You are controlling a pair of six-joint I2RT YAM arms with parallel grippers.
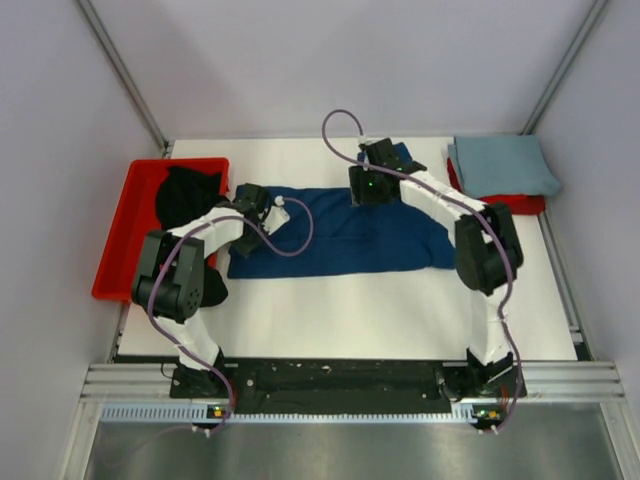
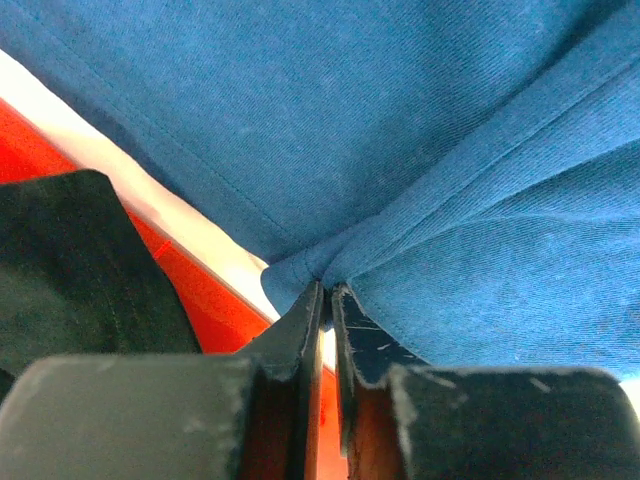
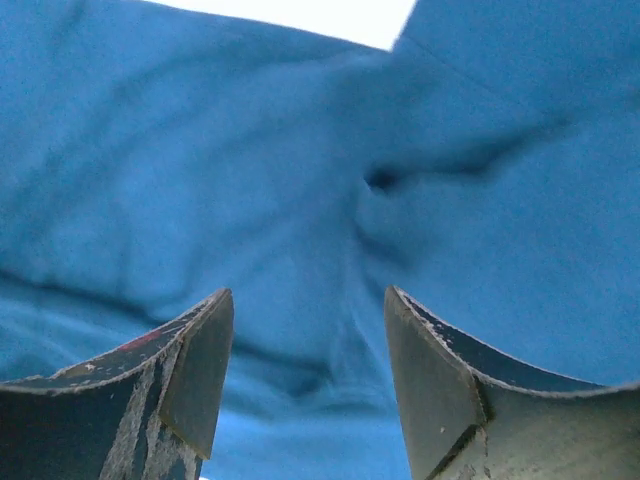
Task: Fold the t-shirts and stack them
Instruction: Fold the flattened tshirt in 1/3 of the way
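The left gripper [image 2: 326,292] pinched the left edge of the navy t-shirt [image 1: 340,238], which lay across the table [image 1: 350,310], long axis left to right. The right gripper [image 3: 308,305] hovered, fingers spread, above its far right portion.

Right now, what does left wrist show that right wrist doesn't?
Only left wrist: the left gripper closed, pinching a gathered edge of the navy t-shirt, plus the red tray and the black t-shirt lying over it. Only right wrist: the right gripper open over the cloth, gripping nothing. Both: the same navy t-shirt filling most of the frame.
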